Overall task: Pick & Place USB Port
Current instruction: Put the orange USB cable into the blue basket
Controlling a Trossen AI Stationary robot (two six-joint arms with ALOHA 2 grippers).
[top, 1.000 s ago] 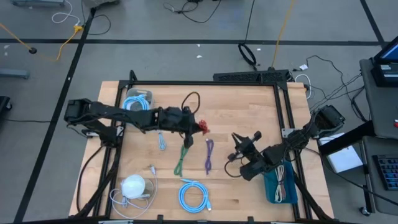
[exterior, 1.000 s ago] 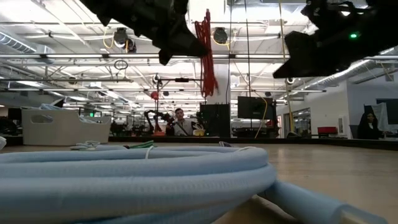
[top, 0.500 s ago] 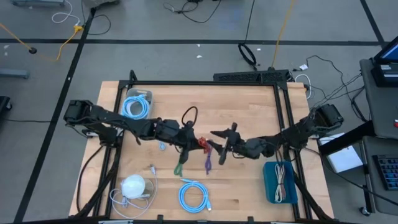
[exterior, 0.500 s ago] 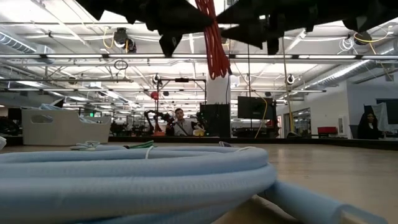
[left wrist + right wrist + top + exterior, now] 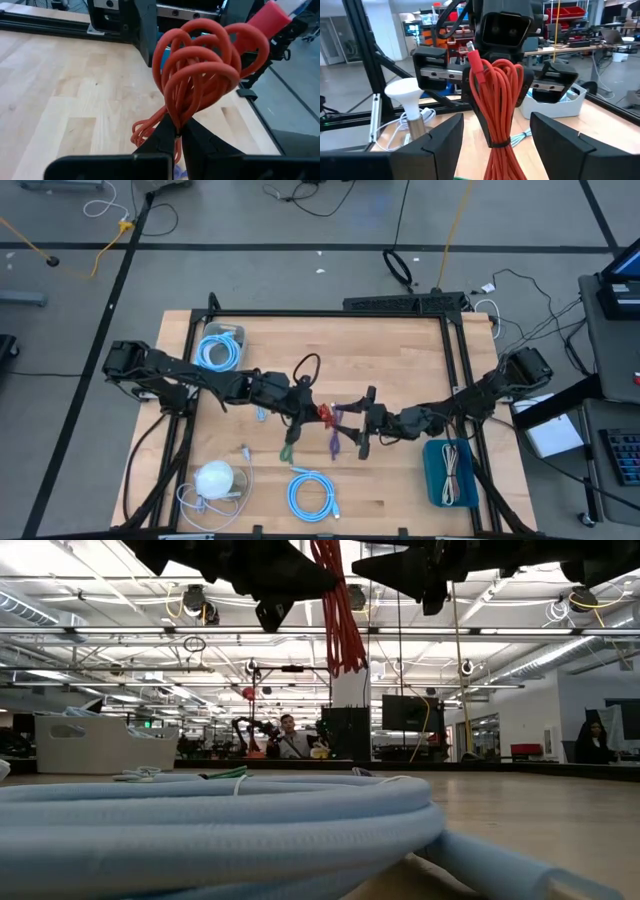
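Over the wooden worktop we see our right claw, away by the blue bin 1 second ago, now spread wide around the red cable our left claw pinches aloft, so a handover looks close.

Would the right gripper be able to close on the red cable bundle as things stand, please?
Probably yes: the right gripper is open with the red cable bundle between its fingers, held up by the shut left gripper; nothing visible blocks it.
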